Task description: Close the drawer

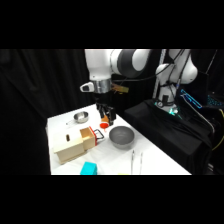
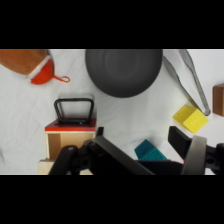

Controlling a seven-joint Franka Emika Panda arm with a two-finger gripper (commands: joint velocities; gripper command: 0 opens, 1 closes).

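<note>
The drawer [image 1: 88,138] is pale wood with a red front and stands pulled out from the right side of a pale tan wooden box [image 1: 69,148], its dark loop handle [image 1: 98,134] pointing toward a grey bowl. In the wrist view the drawer [image 2: 70,133] sits at lower left with its handle [image 2: 74,110] sticking out from its front. My gripper [image 1: 106,117] hangs above the table just behind the drawer, not touching it. Seen from the wrist, the gripper [image 2: 137,136] is open with nothing between its fingers [image 2: 186,142].
A grey bowl [image 1: 121,136] sits right of the drawer, close to the handle. Metal tongs [image 1: 136,161] lie near the front edge. A teal block [image 1: 89,169], a small metal bowl [image 1: 81,117], a rounded brown object with a red end [image 2: 44,75] and a yellow block [image 2: 191,118] are also here.
</note>
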